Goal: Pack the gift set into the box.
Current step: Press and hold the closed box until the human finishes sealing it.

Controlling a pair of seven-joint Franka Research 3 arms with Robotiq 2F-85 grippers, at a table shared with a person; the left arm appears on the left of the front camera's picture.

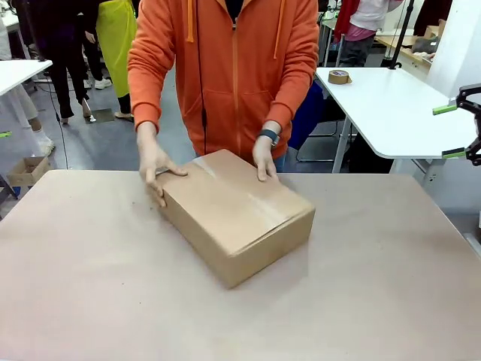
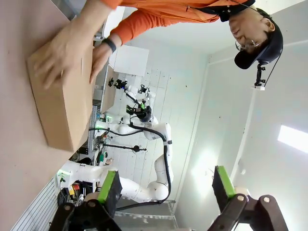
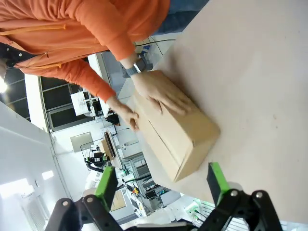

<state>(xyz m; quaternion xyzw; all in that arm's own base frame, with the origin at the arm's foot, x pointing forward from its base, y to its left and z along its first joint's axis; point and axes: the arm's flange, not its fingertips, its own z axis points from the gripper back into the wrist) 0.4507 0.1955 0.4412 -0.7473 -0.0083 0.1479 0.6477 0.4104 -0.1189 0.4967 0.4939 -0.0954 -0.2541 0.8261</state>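
We're seeing the box [image 1: 237, 214] sitting closed at the centre of the front frame, skewed on the table [image 1: 90, 293], flaps lying flat. The person is pressing one hand [image 1: 154, 167] on the far corner toward the frame's left and the other hand [image 1: 264, 159] on the far edge near the centre. A glossy strip is running along the top seam (possibly tape, we can't confirm).

We're judging the packing to be at or near its end. With the flaps down we can't tell whether the gift set is inside. What may be left is sealing or handing off the box.

The right gripper [image 1: 449, 131] is hanging at the right edge of the front frame, above and off the table, fingers spread, carrying nothing. The left gripper [image 2: 166, 175] is also spread and empty, well apart from the box.

The table surface is looking plain, beige and matte. A white side table [image 1: 391, 113] is standing at upper right with a tape roll [image 1: 339, 76] on it. A small carton [image 1: 28, 169] is sitting on the floor at the left edge. Other people are standing at the back.
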